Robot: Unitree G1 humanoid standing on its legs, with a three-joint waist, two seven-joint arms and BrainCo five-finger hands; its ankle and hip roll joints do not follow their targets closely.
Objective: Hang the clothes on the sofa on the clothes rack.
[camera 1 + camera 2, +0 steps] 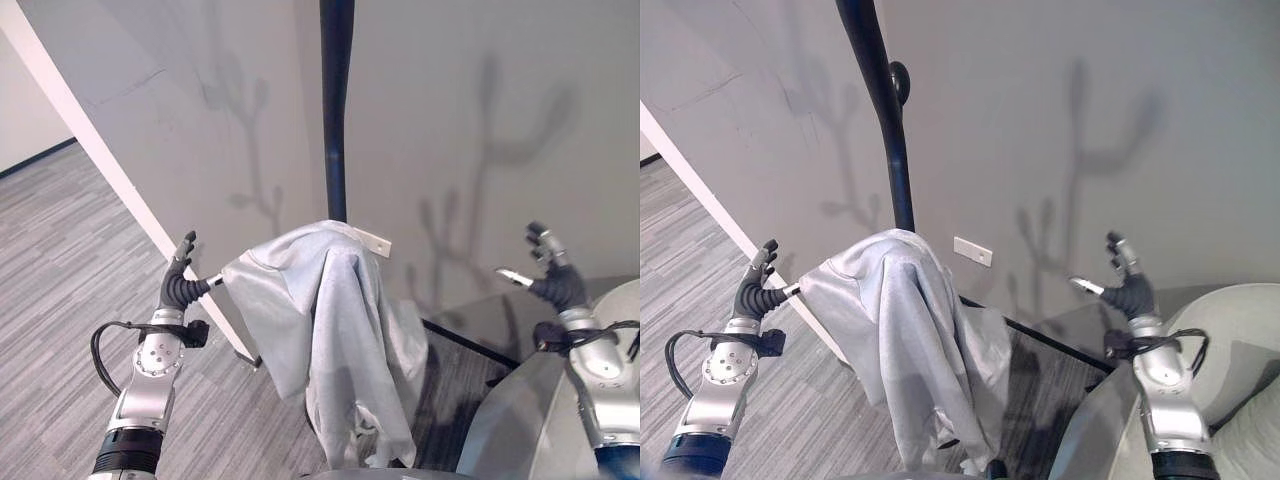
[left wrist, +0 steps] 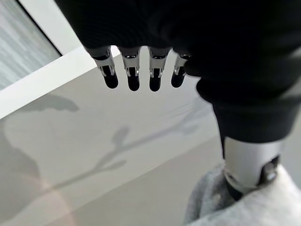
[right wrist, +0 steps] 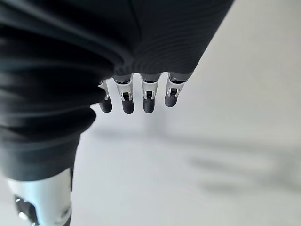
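At the left side of the head views, the left hand has its fingers held straight and upward, with nothing curled in them; its thumb reaches sideways and the tip touches the near edge of the grey garment; the left wrist view shows the same thumb resting against a fold of pale cloth, the fingers pointing past it at the wall. On the far side, the right hand is also raised with its fingers straight and relaxed, thumb spread apart, holding nothing; it stands well apart from the garment, with bare wall behind it in its own wrist view. Between the 2 hands, the garment is draped over the clothes rack, a dark upright pole that rises out of the top of the cloth; the fabric falls in long folds down both sides and hangs low toward the floor; a rounded dark knob shows on the pole high in the right eye view. Below the right arm, the pale rounded sofa fills the lower corner; a white wall plate sits on the wall just beside the draped cloth; a white trim strip runs diagonally along the wall edge behind the left arm.
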